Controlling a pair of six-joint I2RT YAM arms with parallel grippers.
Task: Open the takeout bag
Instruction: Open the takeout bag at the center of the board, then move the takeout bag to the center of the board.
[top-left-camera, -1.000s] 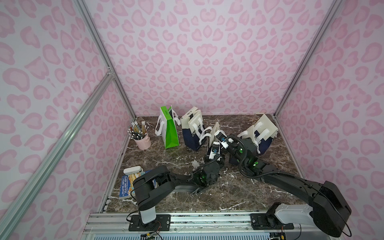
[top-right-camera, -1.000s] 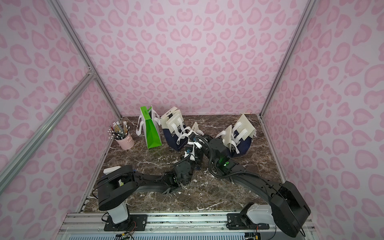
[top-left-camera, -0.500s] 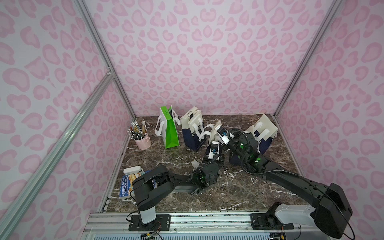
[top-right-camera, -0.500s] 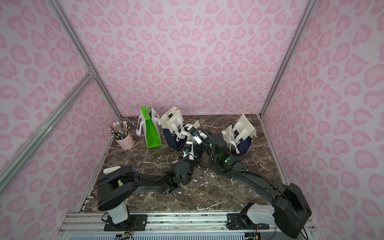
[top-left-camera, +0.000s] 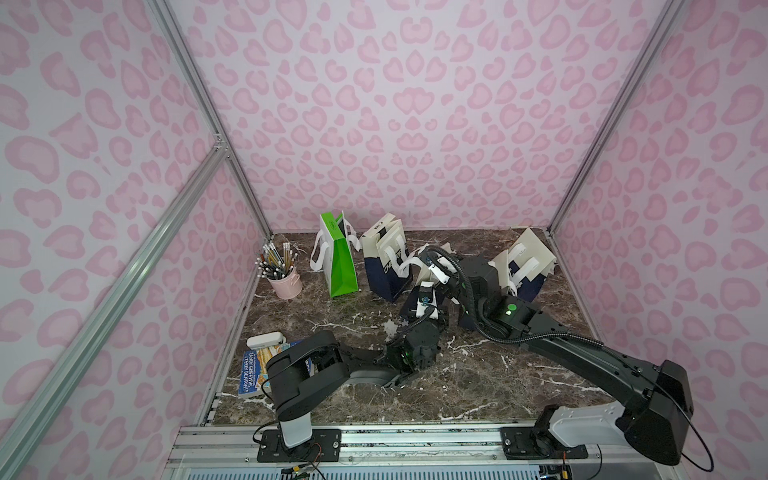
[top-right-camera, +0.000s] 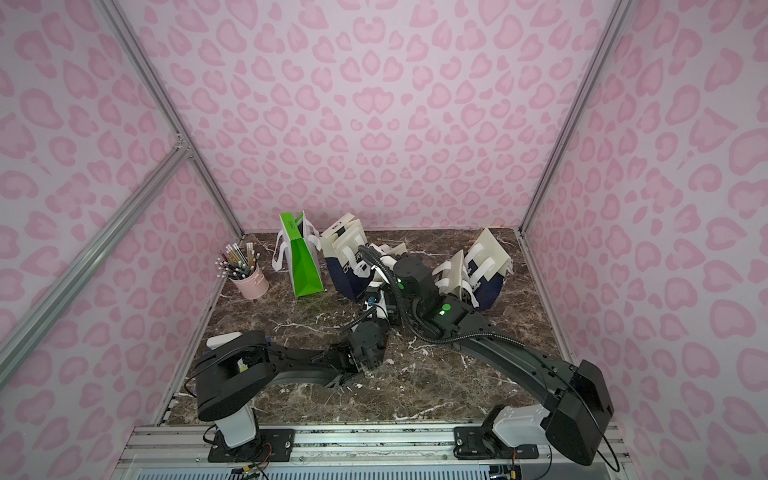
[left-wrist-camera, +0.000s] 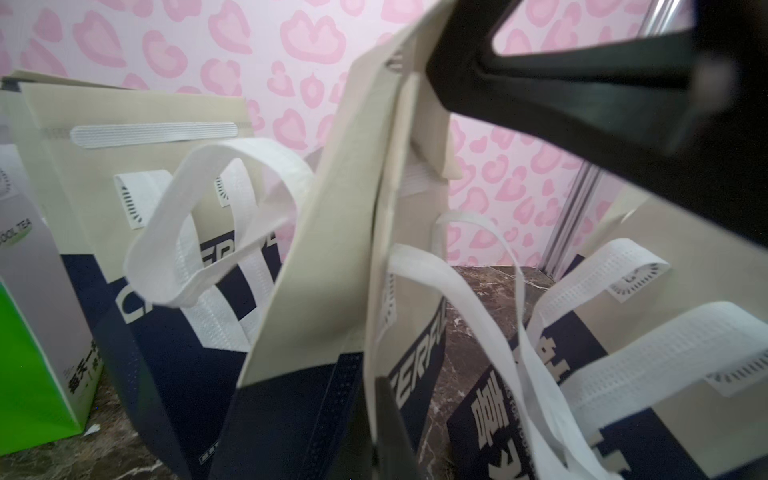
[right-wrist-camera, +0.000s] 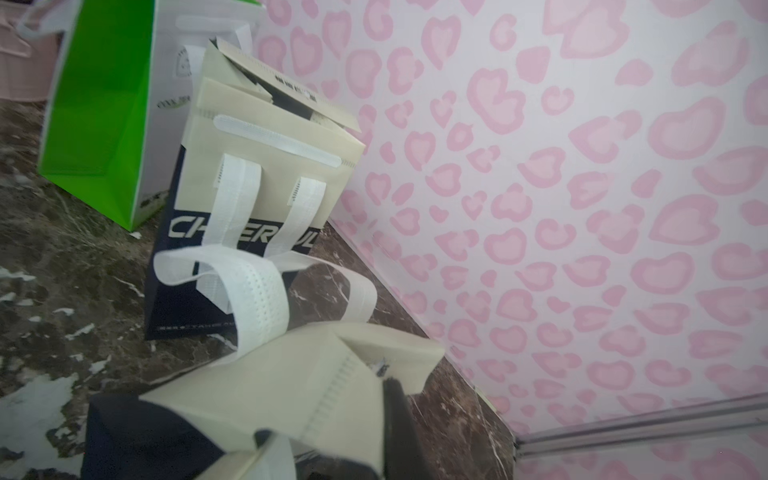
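Cream-and-navy takeout bag (left-wrist-camera: 324, 249) stands on the marble table (top-left-camera: 478, 374), between a second bag (top-left-camera: 384, 266) and a third bag (top-left-camera: 525, 266) of the same kind. The left gripper (left-wrist-camera: 384, 399) is pinched tight on the side edge of its navy lower part. The right gripper (right-wrist-camera: 386, 386) is clamped on the edge of its top flap.

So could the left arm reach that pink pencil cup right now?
Probably not as things stand: the left gripper is shut on the takeout bag, and the green bag stands between it and the pencil cup.
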